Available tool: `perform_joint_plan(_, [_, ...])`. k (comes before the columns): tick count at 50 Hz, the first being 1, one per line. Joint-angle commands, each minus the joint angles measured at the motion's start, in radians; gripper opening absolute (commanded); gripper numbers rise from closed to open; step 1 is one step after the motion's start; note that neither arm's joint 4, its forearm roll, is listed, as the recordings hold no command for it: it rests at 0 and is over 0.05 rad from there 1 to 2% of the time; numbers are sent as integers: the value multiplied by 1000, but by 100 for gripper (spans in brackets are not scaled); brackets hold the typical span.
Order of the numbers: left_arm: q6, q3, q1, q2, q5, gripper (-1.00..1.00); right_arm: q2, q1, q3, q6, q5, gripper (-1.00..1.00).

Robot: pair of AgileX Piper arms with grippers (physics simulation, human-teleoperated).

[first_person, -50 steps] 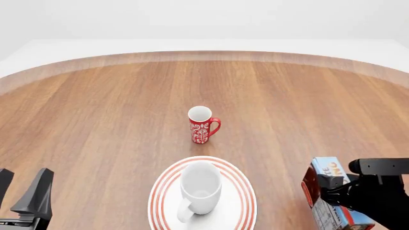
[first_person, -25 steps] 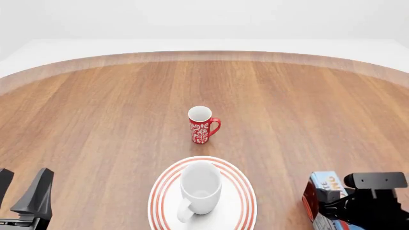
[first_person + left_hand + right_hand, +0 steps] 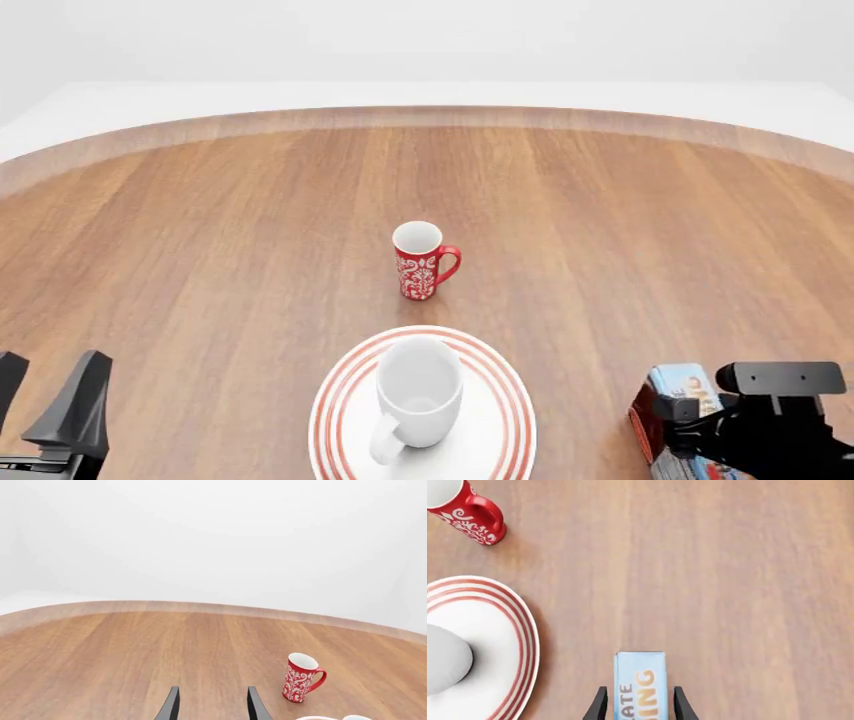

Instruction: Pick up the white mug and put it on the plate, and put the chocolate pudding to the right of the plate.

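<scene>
The white mug stands upright on the red-ringed plate at the front middle, handle toward me; both also show in the right wrist view, mug and plate. The chocolate pudding stands on the table to the right of the plate. My right gripper is around it. In the right wrist view the carton sits between the fingers with a thin strip of wood showing on each side, so the jaws stand open. My left gripper is open and empty at the front left.
A slim red mug with a white pattern stands behind the plate, and shows in the left wrist view and the right wrist view. The round wooden table's far edge curves across the back.
My right gripper has come down and toward the front edge with the pudding, bringing the carton low beside the plate. The left arm, mugs and plate have not moved.
</scene>
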Motion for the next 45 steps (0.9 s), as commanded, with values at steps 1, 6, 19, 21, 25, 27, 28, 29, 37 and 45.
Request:
perform_joint_plan(1, [0, 0, 0, 0, 0, 100, 12, -4, 15, 14, 2, 100])
perform_joint_plan(6, [0, 0, 0, 0, 0, 100, 5, -4, 9, 16, 12, 100])
perform_joint_plan(19, [0, 0, 0, 0, 0, 100, -59, -7, -49, 18, 93, 100])
perform_joint_plan(21, [0, 0, 0, 0, 0, 100, -79, -10, -74, 17, 121, 100])
perform_joint_plan(25, [0, 0, 0, 0, 0, 100, -103, -15, -106, 17, 154, 100])
perform_joint_plan(27, [0, 0, 0, 0, 0, 100, -111, -12, -117, 21, 167, 100])
perform_joint_plan(28, [0, 0, 0, 0, 0, 100, -117, -10, -124, 23, 175, 100])
perform_joint_plan(29, [0, 0, 0, 0, 0, 100, -123, -9, -133, 24, 183, 100])
perform_joint_plan(37, [0, 0, 0, 0, 0, 100, -171, -8, -234, 31, 262, 100])
perform_joint_plan(45, [0, 0, 0, 0, 0, 100, -195, -9, -305, 42, 307, 100])
